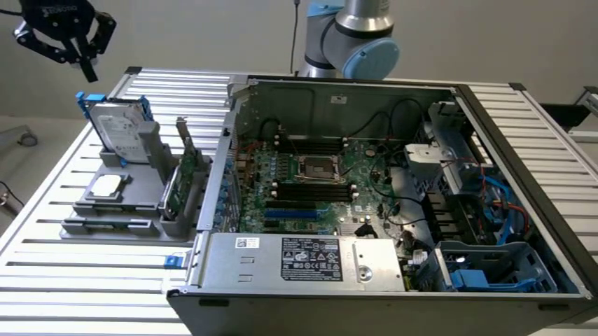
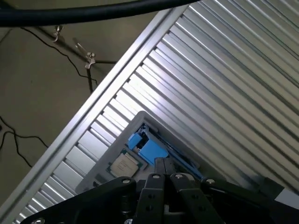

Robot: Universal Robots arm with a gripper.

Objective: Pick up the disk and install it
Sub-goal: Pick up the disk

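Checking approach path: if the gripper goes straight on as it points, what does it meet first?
Probably the disk, upright in the grey holder; its blue rail lies right ahead of the shut gripper. Depth is unclear.

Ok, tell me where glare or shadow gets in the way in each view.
Exterior view: soft even light, the disk plainly lit, the computer case shaded inside. Wrist view: bright glare streaks along the table slats, the gripper dark in silhouette.

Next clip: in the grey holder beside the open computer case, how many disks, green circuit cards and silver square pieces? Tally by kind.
Disk: 1
Green circuit card: 1
Silver square piece: 1
Total: 3
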